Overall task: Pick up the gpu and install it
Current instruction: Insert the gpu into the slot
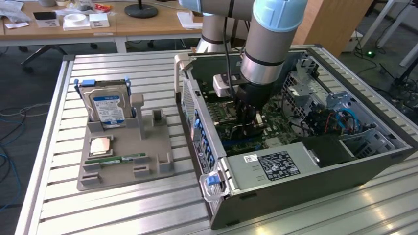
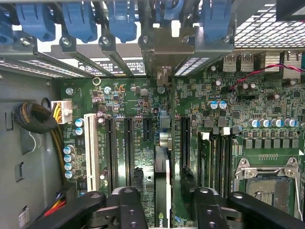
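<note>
Arm: reaching straight down from above into the open computer case (image 1: 365, 166), wrist vertical, the gripper (image 1: 250, 128) standing low among the boards at the case's middle.

Gripper, wrist view (image 2: 162, 202): both black fingers (image 2: 126, 205) are flanking a thin upright card, the gpu (image 2: 162, 186), seen edge-on. The jaws are standing fairly wide, pads set at either side of the card; firm contact cannot be told.

Gpu: standing on edge over the green motherboard (image 2: 138, 129), in line with the long black expansion slots (image 2: 128, 143), its silver bracket (image 2: 164, 47) lying at the slotted rear wall among the blue retaining clips (image 2: 78, 21).

Case: lying on its side on the slatted metal table (image 1: 104, 210). The power supply (image 1: 274, 166) at the near side is bearing a black label; its print is too small to read.

Holder tray (image 1: 124, 156), to the exterior view's left of the case: carrying a hard drive (image 1: 107, 108) standing upright with a blue-and-white label, unreadable, a processor chip (image 1: 99, 145) lying flat, and a green memory stick (image 1: 116, 159) nearer the front.
</note>
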`<state>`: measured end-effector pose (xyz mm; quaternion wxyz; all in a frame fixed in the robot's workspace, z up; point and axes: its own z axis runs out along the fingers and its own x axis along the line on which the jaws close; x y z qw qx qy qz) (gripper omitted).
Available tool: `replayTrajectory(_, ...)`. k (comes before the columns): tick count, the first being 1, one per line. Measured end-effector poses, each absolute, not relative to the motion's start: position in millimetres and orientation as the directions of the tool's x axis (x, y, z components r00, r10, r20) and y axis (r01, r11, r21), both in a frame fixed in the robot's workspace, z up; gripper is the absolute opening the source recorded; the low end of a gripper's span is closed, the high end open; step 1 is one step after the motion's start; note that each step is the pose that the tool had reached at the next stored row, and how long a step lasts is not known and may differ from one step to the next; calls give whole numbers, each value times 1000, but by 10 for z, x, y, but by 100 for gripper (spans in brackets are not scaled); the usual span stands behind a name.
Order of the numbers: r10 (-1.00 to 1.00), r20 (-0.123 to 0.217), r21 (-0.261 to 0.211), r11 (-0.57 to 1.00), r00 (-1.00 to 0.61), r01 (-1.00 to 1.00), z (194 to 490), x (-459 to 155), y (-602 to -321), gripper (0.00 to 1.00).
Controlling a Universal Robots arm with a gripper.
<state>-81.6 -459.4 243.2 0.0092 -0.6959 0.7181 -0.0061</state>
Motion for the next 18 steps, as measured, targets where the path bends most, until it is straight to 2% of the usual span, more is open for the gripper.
replayTrajectory(1, -999, -5, -22, 31, -31, -999, 2432, -817, -4594, 38)
replayTrajectory(2, -999, -5, -22, 31, -31, -999, 2432, -816, -4594, 38)
replayTrajectory(4, -999, -5, -21, 31, -31, -999, 2431, -817, -4593, 26)
replayTrajectory(18, -1000, -5, -22, 31, -31, -999, 2429, -833, -4594, 26)
